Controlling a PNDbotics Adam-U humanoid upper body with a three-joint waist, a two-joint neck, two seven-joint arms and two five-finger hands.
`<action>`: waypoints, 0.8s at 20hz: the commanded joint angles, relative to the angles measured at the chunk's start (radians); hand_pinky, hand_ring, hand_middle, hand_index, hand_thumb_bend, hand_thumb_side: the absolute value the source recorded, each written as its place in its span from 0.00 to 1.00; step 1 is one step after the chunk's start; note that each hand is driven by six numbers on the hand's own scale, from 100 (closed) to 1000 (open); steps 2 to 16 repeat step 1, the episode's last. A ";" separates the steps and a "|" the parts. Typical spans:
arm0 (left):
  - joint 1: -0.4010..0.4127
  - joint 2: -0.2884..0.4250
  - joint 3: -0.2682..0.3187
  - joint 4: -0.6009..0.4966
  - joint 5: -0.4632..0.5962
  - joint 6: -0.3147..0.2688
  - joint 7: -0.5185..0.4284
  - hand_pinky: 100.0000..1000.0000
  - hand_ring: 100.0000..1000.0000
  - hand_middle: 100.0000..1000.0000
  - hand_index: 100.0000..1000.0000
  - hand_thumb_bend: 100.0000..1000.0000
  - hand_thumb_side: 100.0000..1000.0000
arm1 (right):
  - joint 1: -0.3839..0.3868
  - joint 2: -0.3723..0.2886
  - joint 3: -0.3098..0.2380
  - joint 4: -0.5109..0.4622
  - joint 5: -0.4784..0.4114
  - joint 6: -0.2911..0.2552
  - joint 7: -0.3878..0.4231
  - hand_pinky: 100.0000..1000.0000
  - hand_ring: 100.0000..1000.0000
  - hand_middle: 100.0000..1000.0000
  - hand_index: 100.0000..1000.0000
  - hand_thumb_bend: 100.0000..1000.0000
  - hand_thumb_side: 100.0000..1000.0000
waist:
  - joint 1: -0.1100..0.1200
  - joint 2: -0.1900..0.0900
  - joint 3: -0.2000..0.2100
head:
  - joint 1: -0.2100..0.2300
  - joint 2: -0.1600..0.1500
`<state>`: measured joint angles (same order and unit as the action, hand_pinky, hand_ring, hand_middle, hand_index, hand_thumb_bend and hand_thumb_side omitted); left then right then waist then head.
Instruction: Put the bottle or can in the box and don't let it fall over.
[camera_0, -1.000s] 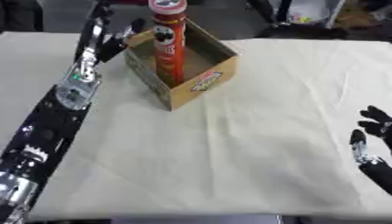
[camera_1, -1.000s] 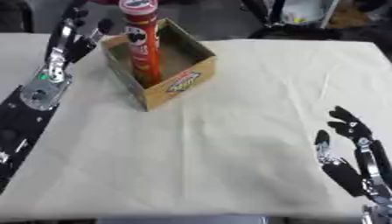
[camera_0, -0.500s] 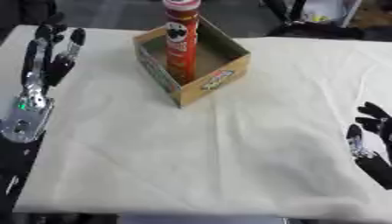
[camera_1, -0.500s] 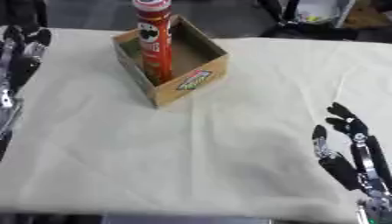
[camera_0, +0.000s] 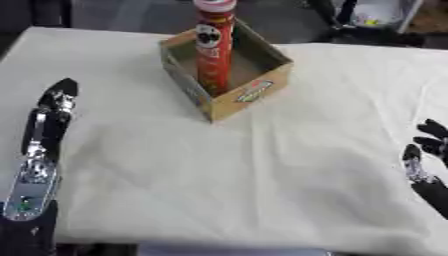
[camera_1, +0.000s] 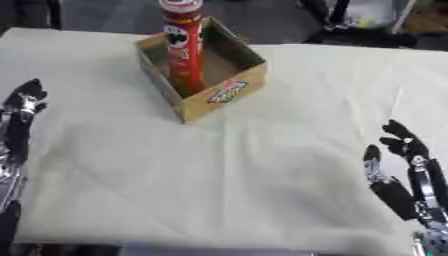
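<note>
A tall red can (camera_0: 213, 47) with a pale lid stands upright inside the open cardboard box (camera_0: 254, 96) at the upper middle of the cloth-covered table. My left hand (camera_0: 48, 120) lies at the left edge, well away from the box, its fingers straight and holding nothing. At the lower right my right hand (camera_1: 409, 170) rests open with fingers pointing up, also far from the box.
A cream cloth (camera_0: 245, 175) covers the table. Dark floor and some equipment (camera_0: 367, 15) lie beyond the far edge. Only the box stands on the cloth between my hands.
My left hand has drawn back from the box toward the lower left edge. The can stays upright in the box. The view has shifted, so the box sits further right.
</note>
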<state>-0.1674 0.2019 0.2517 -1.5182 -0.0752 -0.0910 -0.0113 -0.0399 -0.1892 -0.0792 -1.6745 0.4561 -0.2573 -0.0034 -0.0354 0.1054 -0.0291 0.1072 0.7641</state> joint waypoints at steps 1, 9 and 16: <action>0.048 -0.004 0.003 -0.104 0.020 0.018 -0.011 0.91 0.88 0.91 0.88 0.34 0.79 | -0.003 -0.015 0.000 -0.009 -0.006 -0.003 0.004 0.83 0.80 0.85 0.96 0.00 0.60 | 0.011 -0.031 -0.005 | 0.002 0.006; 0.048 -0.004 0.003 -0.104 0.020 0.018 -0.011 0.91 0.88 0.91 0.88 0.34 0.79 | -0.003 -0.015 0.000 -0.009 -0.006 -0.003 0.004 0.83 0.80 0.85 0.96 0.00 0.60 | 0.011 -0.031 -0.005 | 0.002 0.006; 0.048 -0.004 0.003 -0.104 0.020 0.018 -0.011 0.91 0.88 0.91 0.88 0.34 0.79 | -0.003 -0.015 0.000 -0.009 -0.006 -0.003 0.004 0.83 0.80 0.85 0.96 0.00 0.60 | 0.011 -0.031 -0.005 | 0.002 0.006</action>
